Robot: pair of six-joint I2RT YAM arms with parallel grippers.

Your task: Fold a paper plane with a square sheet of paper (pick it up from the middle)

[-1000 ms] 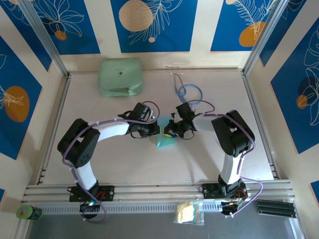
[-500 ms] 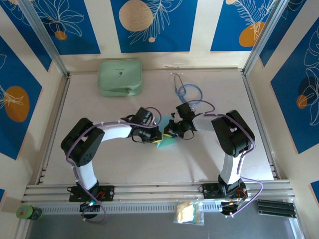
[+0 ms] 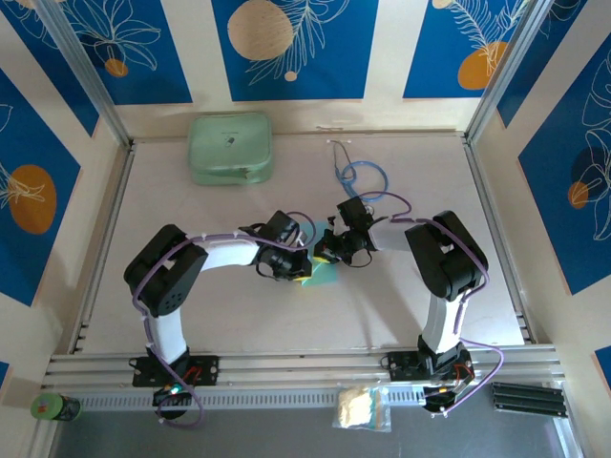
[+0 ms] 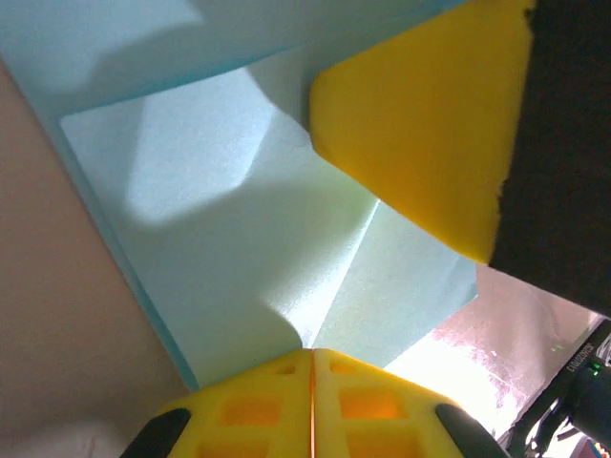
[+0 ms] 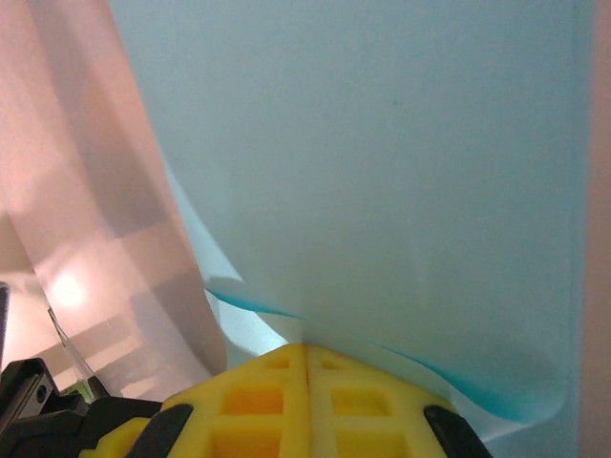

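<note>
The square sheet of paper is light blue and partly folded, lying mid-table between both arms, mostly covered by them. My left gripper comes in from the left and is shut on the paper. In the left wrist view a crease in the paper runs straight into the closed yellow jaws of the left gripper, and a yellow fingertip of the right gripper rests on the sheet. My right gripper is shut too. In the right wrist view, layers of paper meet the tips of the right gripper.
A mint-green rounded case sits at the back left. A blue-tubed stethoscope lies just behind the right gripper. Metal rails border the table. A yellow packet and a green can lie beyond the near edge.
The left arm has slid a little nearer, its gripper now covering more of the paper. The right arm has stayed put.
</note>
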